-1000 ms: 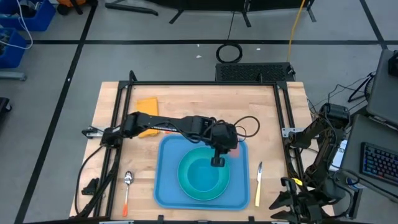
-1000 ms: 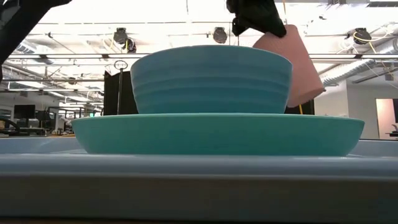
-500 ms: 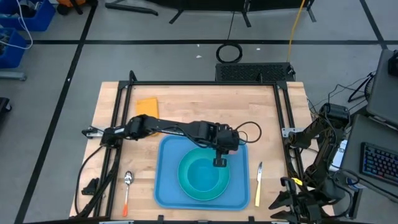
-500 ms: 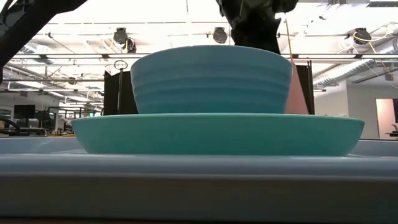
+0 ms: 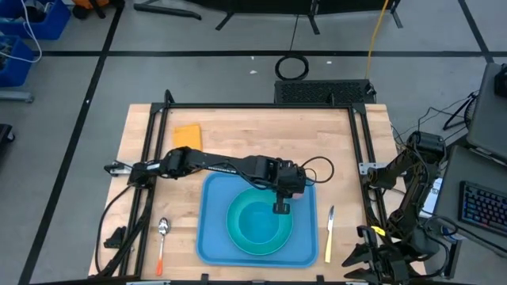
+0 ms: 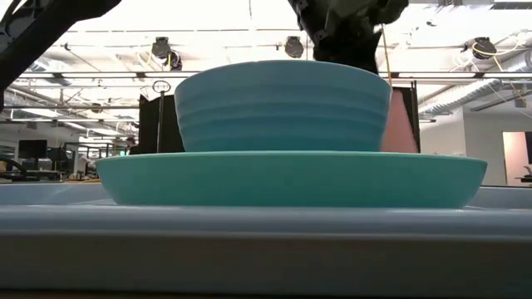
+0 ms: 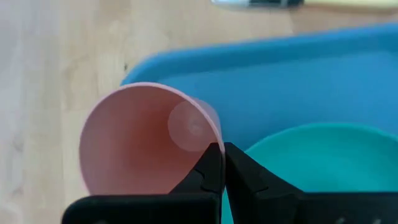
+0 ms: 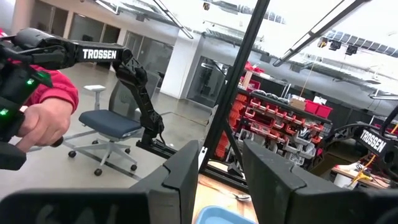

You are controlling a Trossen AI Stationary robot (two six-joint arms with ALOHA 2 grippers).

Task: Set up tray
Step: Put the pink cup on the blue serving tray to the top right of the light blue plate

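Observation:
The blue tray (image 5: 212,231) lies on the table's near middle and carries a turquoise plate (image 5: 235,239) with a turquoise bowl (image 5: 258,222) on it. A pink cup (image 7: 134,140) stands upright over the tray's far right corner, seen behind the bowl in the low view (image 6: 401,124); its base is hidden there. My left gripper (image 7: 219,149) reaches in from the left and is shut on the cup. My right gripper (image 8: 221,180) waits open above the table's near right corner. My left gripper pinches the pink cup's rim (image 7: 210,138) on the side toward the bowl, one finger inside the cup and one outside. The fingers (image 7: 239,171) come from above, pointing down. The cup is now upright over the tray's corner (image 7: 149,62); whether its base rests there I cannot tell.
A spoon (image 5: 162,236) lies left of the tray and a knife (image 5: 329,231) right of it. An orange napkin (image 5: 187,136) sits on the far left of the wooden table. A black frame borders the table. A person's hand with a red sleeve (image 8: 40,118) shows beyond.
My left gripper has come down, keeping its hold on the cup. The cup, tilted and raised above the bowl a second ago, has turned upright and sunk behind the bowl at the tray's far right corner.

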